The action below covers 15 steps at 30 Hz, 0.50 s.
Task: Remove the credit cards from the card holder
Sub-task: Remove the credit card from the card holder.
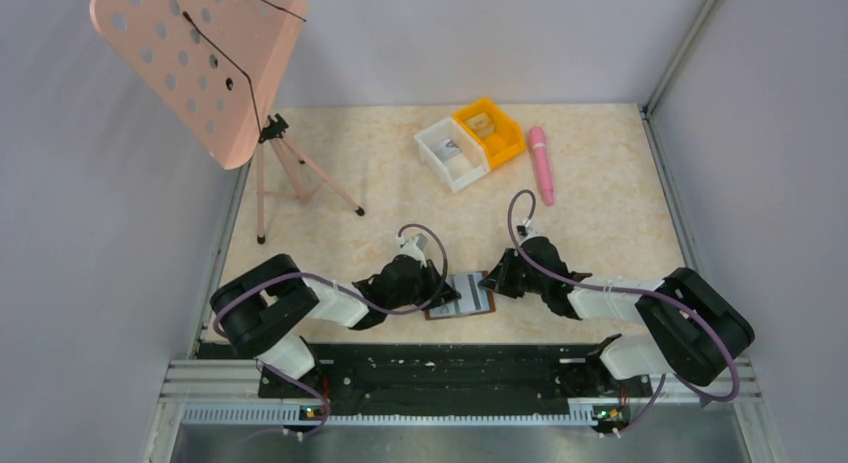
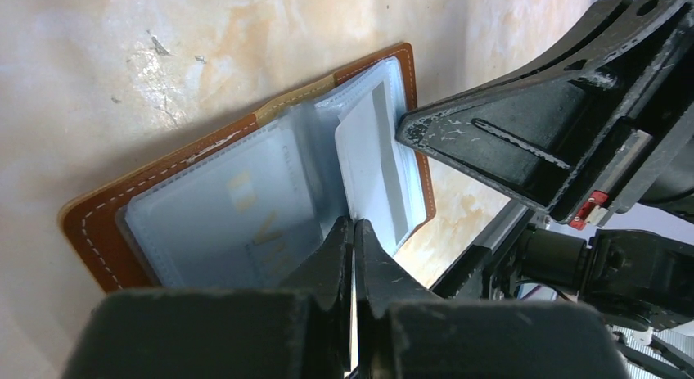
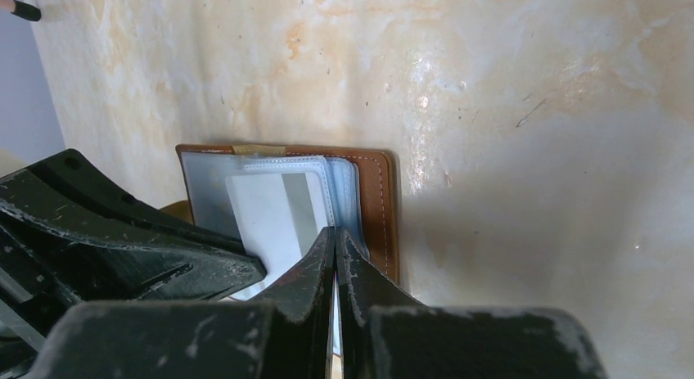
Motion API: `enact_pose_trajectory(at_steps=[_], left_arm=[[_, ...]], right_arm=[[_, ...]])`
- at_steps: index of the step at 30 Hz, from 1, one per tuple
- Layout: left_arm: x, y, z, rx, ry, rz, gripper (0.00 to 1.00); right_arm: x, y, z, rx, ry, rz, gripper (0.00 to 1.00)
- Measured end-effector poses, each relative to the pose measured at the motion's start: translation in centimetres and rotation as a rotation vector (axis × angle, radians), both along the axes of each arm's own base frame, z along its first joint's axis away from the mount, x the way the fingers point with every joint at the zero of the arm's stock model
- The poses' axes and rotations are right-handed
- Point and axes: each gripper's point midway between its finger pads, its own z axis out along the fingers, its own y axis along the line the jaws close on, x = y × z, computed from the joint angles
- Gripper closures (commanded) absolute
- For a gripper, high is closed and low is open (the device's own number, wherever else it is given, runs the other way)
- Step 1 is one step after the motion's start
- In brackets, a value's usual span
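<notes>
The card holder [image 1: 462, 295], a brown wallet, lies open on the table between my two grippers. Its pale blue-grey plastic pockets show in the left wrist view [image 2: 221, 207] and the right wrist view [image 3: 380, 199]. A whitish credit card [image 2: 372, 162] with a grey stripe stands partly out of a pocket, and it also shows in the right wrist view [image 3: 270, 207]. My left gripper [image 2: 353, 223] is shut on that card's lower edge. My right gripper [image 3: 335, 232] is shut on the edge of the plastic pocket leaves at the wallet's other side. Both grippers [image 1: 440, 285] [image 1: 492, 279] are low, at the wallet.
A white bin [image 1: 452, 153] and an orange bin [image 1: 488, 131] stand at the back middle, with a pink pen-like thing [image 1: 541, 163] to their right. A pink perforated stand [image 1: 200, 63] on tripod legs [image 1: 300, 183] stands at the back left. Walls close in both sides.
</notes>
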Motion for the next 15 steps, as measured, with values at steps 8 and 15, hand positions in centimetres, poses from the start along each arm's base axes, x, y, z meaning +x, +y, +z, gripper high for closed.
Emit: enact_pose_trajectory(at_steps=[8, 15], left_arm=[[0.0, 0.4, 1.0, -0.014, -0.002, 0.013, 1.0], [-0.2, 1.4, 1.0, -0.005, 0.001, 0.026, 1.0]], right_arm=[[0.1, -0.1, 0.0, -0.006, 0.01, -0.011, 1.0], [0.2, -0.2, 0.0, -0.016, 0.022, -0.016, 1.0]])
